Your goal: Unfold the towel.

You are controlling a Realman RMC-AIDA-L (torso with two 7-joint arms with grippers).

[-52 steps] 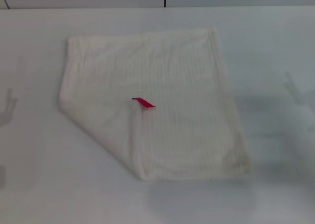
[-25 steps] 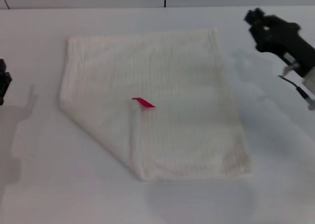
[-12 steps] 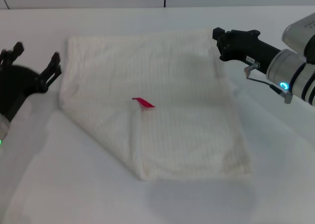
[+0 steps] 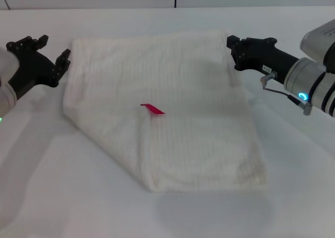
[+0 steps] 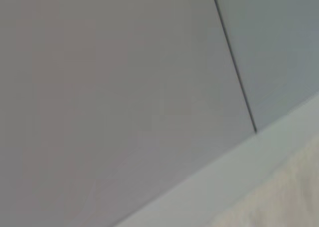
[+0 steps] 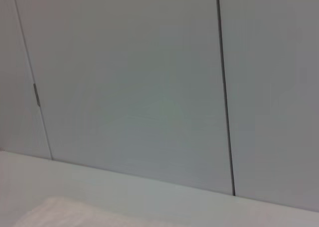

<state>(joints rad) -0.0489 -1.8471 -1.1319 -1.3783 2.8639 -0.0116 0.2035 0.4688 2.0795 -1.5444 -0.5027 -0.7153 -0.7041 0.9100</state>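
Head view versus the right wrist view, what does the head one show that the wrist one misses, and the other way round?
Only the head view shows the towel's folded-over corner with its red tag, the left gripper beside the towel's far left corner with jaws spread, and the right gripper at its far right corner. The right wrist view shows much more of the wall panels behind the table, with dark vertical seams. Both show the white table and a bit of the towel's far edge.
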